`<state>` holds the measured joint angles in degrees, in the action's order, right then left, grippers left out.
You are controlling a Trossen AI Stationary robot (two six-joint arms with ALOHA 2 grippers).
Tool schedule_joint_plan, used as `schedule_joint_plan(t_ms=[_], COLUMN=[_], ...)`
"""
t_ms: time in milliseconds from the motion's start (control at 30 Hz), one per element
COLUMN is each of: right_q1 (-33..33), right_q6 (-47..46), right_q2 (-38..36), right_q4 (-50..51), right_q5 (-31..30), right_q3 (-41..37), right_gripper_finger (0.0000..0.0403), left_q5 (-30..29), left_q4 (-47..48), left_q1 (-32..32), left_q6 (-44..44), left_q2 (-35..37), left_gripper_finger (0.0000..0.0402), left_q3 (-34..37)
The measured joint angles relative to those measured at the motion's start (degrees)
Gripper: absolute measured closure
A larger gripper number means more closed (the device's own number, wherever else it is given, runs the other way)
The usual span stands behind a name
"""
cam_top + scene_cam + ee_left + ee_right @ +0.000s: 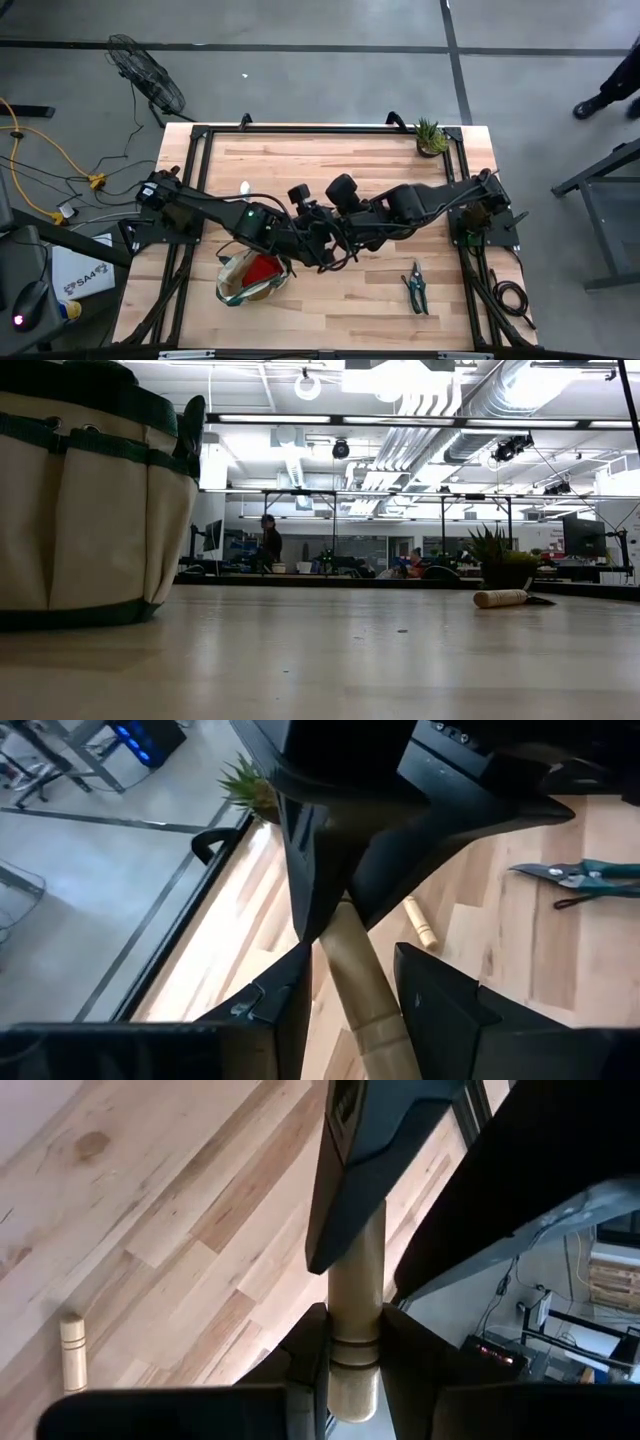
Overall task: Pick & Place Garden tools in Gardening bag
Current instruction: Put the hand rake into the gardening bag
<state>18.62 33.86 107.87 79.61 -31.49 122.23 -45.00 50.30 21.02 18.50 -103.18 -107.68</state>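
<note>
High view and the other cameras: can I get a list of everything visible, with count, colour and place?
table: one, light wood
gardening bag: one, beige with green trim, high view's lower left
red cloth: one, inside the bag
pruners: one, green-handled, lower right
held tool: one, wooden handle, mid-table, head hidden
loose tools: two, one with silver blade, one with wooden handle, lying on table
potted plant: one, green, upper right corner
fan: one, black, on floor
people: at least two, one at high view's upper right edge, the rest in room behind
right gripper: shut on held tool
left gripper: at same handle
</note>
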Motion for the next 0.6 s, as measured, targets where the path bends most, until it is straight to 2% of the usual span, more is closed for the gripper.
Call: schedule_joint_plan(t_ms=[600], right_q1=[0.98], right_q6=[4.60], right_q2=[0.00], right_q4=[-0.58], right_q5=[0.52], right_q3=[-0.02], right_gripper_finger=[0.0349], left_q5=[3.23], left_q4=[0.30], left_q1=[0.02], left_q6=[-0.09], left_q2=[0.00], left_gripper_finger=[0.0261], left_q3=[0.00])
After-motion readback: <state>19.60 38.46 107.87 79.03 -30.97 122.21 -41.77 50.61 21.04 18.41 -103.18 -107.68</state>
